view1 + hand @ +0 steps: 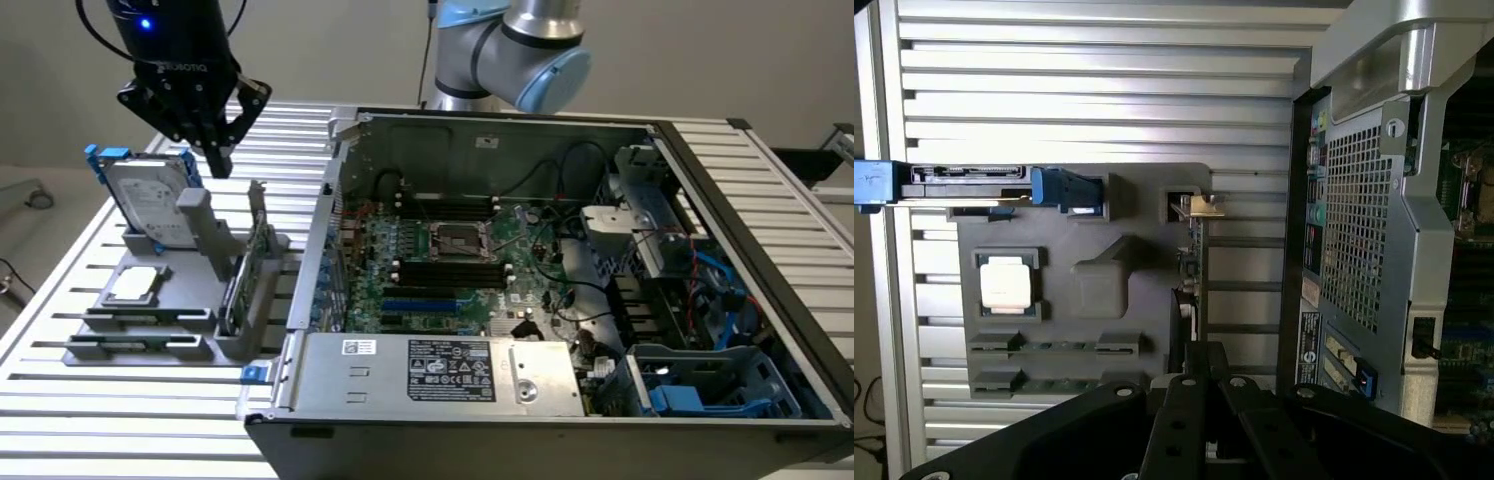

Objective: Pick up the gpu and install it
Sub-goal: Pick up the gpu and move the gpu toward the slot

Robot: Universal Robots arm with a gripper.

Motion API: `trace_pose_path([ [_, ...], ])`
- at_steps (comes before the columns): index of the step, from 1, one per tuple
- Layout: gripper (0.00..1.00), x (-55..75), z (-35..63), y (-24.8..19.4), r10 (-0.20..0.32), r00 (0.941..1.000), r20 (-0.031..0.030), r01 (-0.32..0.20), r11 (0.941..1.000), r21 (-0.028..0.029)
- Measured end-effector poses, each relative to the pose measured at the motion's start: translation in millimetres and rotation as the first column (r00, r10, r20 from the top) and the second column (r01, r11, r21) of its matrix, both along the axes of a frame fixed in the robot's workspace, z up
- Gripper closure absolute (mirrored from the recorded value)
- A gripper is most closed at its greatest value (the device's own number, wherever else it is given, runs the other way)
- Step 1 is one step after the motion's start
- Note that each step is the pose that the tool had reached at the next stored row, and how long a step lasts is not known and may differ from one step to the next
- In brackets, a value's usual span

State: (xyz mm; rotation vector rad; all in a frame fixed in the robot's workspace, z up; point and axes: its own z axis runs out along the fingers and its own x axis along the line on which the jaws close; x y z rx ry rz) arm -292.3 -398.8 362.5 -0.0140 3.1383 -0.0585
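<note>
Where the ribbed aluminium tabletop [120, 420] lies nearest, item one: an open computer case [747, 300] of sheet steel. It has a boxy silver power supply [427, 370] at its near edge and a green motherboard [454, 260] behind that.

Item two, at the exterior view's left beside the case: a moulded grey holder [247, 350] in matte plastic. It carries two memory sticks [134, 320] lying flat, then a small square silver processor chip [134, 285].

Item three: the gpu [243, 285], a thin rectangular card standing on edge in a slot on the holder's case side, untouched. The wrist view presents it edge-on with a silver bracket at its far end; the exterior view gives its dim flat side.

Farther: a silver hard drive [147, 200] in a blue frame, propped upright.

Above the holder: a black pincer [218, 165], fingers closed together on nothing.

The wrist view adds the case's perforated rear panel [1354, 230].
</note>
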Motion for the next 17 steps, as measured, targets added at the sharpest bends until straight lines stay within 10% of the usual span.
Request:
trace_pose_path([
  [11, 0.7, 0.0, -1.2, -0.1, 0.0, 1.0, -0.003, 0.0, 1.0, -0.0012],
  [17, 0.64, -0.2, -11.8, -10.9, 0.0, 1.0, -0.0031, 0.0, 1.0, -0.0012],
])
